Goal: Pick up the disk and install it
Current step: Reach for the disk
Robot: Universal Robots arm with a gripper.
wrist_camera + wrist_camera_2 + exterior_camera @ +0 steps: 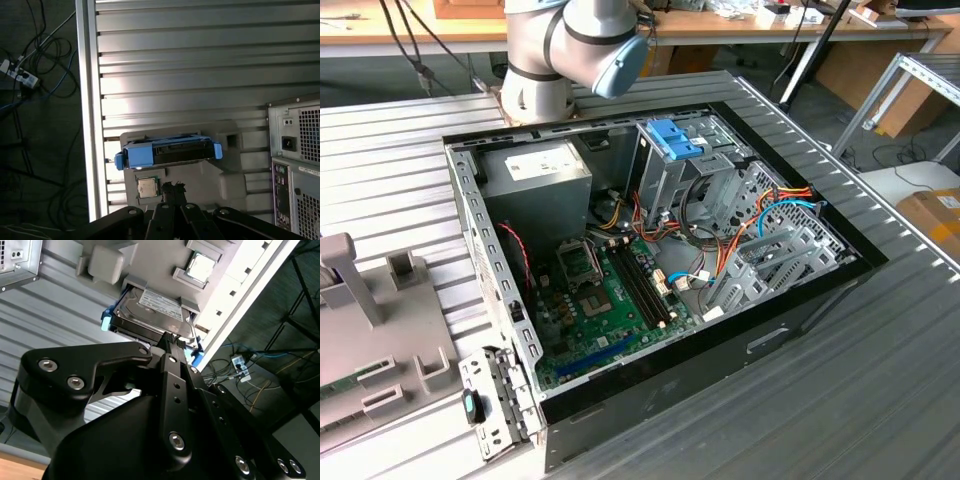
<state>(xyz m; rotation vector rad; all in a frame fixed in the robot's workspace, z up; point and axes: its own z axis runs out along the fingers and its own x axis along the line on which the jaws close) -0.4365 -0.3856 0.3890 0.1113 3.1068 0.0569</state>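
The disk [155, 310] is a dark grey flat drive with a white label and bright blue rails. It lies in a slot of a pale grey holder [105, 262] on the ribbed table. In the first wrist view the disk [170, 151] shows edge-on, its blue rails at both ends. My gripper [172, 340] hangs over the holder, apart from the disk, with its black fingers together and nothing between them. In the first wrist view the gripper [173, 189] sits just beside a square processor chip [146, 186] in the same holder.
An open computer case [650, 390] lies on the ribbed metal table [880, 400], with a motherboard [600, 300], a power-supply box [540, 175] and a drive cage holding a bare blue bracket [675, 138]. The case's rear panel [295, 165] stands near the holder. Cables lie on the floor past the table edge [86, 125].
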